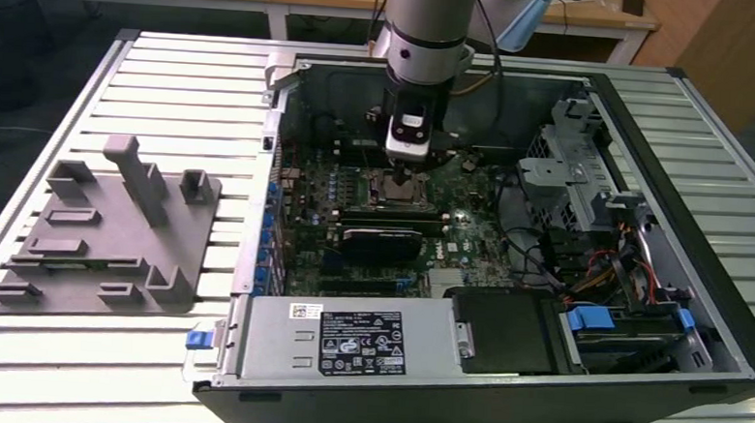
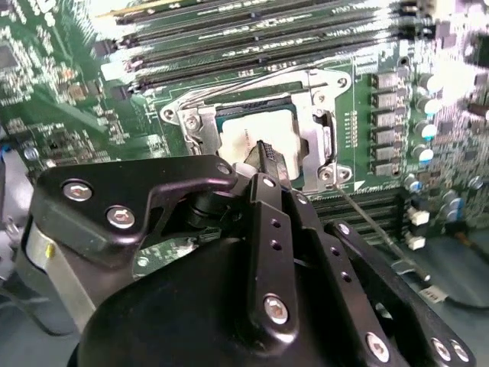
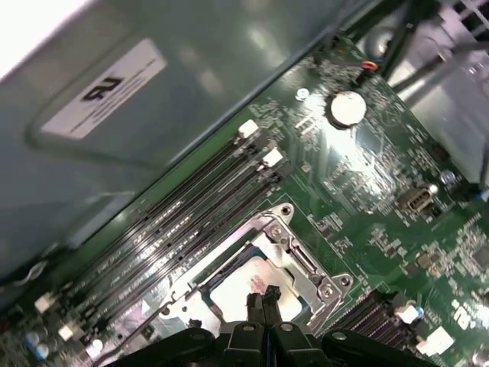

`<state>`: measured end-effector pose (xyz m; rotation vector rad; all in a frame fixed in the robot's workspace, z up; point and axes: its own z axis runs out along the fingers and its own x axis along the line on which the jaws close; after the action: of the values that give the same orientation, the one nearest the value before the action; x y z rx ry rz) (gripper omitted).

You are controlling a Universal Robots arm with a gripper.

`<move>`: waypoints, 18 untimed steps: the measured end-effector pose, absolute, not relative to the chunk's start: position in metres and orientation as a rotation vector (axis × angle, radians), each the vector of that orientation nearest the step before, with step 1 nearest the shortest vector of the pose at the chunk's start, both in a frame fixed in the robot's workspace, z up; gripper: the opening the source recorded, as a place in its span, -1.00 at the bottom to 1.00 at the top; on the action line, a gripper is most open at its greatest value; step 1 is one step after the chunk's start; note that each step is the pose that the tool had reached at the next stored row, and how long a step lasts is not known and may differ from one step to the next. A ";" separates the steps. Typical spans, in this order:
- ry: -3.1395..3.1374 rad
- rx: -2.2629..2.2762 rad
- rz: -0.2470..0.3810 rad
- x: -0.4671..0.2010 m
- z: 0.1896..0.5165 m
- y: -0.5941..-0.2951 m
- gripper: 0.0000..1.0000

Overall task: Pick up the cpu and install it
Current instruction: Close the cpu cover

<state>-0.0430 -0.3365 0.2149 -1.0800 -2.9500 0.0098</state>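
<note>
A: Item one, the end effector?

B: Gripper [image 3: 263,297], black. Its two fingers are pressed together with nothing pinched between them. In both wrist views the tips stand directly over the chip; whether they touch it cannot be told.

A: Item two, the cpu?

B: Cpu [image 2: 252,131], pale silver square, lying flat inside the metal socket frame [image 2: 325,145] on the green motherboard [image 3: 367,206]. The memory slots [image 2: 260,46] run just beside the frame.

A: Item three, the enclosure?

B: Computer case [image 1: 689,189], open, lying on the slatted table [image 1: 164,84]. In the exterior view the arm descends from twelve o'clock to the board's centre, and the power supply [image 1: 345,341] sits at six o'clock of the socket.

A: Item four, sundries?

B: Grey fixture block [image 1: 105,236], at nine o'clock of the case, well apart from the gripper.
</note>
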 end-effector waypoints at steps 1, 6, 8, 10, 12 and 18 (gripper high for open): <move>-2.960 -1.053 0.010 -0.043 0.215 -0.336 -0.79; -3.005 -0.918 0.011 -0.043 0.214 -0.336 -0.79; -3.021 -0.864 0.011 -0.043 0.214 -0.336 -0.79; -3.036 -0.809 0.011 -0.043 0.214 -0.336 -0.79; -3.051 -0.754 0.011 -0.043 0.213 -0.336 -0.79; -3.088 -0.586 0.011 -0.043 0.212 -0.336 -0.79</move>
<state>-0.0430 -0.3365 0.2124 -0.5863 -3.0878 0.0113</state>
